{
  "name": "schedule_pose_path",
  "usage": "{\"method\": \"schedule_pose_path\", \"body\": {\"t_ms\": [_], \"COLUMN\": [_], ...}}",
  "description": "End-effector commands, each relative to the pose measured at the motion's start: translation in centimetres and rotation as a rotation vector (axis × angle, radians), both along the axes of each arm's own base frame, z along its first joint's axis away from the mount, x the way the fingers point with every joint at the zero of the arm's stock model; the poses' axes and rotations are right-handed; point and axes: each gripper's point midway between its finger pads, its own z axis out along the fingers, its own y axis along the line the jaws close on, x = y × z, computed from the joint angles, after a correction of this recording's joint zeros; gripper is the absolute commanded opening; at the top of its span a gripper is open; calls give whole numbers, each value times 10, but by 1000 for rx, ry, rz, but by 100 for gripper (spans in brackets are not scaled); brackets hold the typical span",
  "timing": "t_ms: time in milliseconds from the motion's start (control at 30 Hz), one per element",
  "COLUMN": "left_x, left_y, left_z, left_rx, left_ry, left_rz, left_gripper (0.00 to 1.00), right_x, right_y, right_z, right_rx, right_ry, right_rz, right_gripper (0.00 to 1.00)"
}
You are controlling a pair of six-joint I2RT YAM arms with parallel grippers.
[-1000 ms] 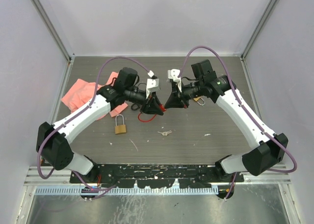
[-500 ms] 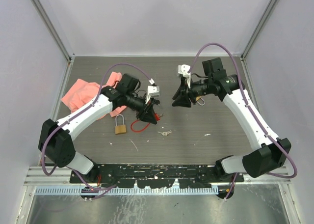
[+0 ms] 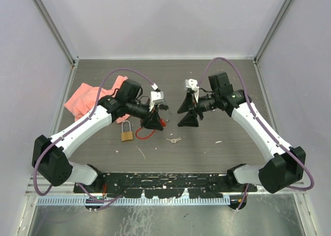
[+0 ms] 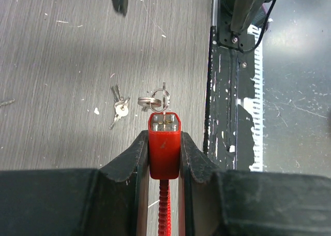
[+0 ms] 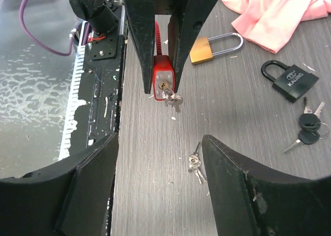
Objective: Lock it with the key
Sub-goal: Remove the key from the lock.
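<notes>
Pincers faced each other over the middle of the dark counter, their tips near but apart. The left pincer was clenched on the red padlock, one finger pressed to each flat side of the body. The lock was held off the surface with its keyhole end pointing away from the wrist. Its red cable shackle ran back between the fingers. A key sat in the keyhole, with a ring and a second key hanging from it. The right pincer stood released, jaws spread wide and grasping nothing. It was aimed at the keyed end of the lock without touching it. On the counter below lay a small bunch of loose keys. A brass padlock lay with its shackle shut just beside the left arm. A pink cloth was crumpled toward the left edge. From the right wrist view, a black padlock lay near the cloth, with a pair of black-headed keys just beside it.
</notes>
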Motion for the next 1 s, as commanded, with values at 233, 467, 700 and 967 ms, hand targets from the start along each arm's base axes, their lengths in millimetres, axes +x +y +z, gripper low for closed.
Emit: {"method": "schedule_pose_path", "body": {"t_ms": [233,467,700,967], "left_x": [-2,-3,-2,-1], "left_y": [-15,-15,-14,3], "left_z": [34,33,32,14], "left_rx": [-143,-146,-143,-32], "left_ry": [-15,-4,-10,-56], "left_rz": [-42,-42,-35,-13], "left_gripper": [0,0,0,0], "right_x": [1,1,-2,18], "right_y": [34,43,46,19], "right_z": [7,2,2,14], "right_rx": [58,49,41,-35], "right_ry": [-40,-19,-8,-104], "right_rz": [45,48,62,-26], "right_gripper": [68,55,5,1]}}
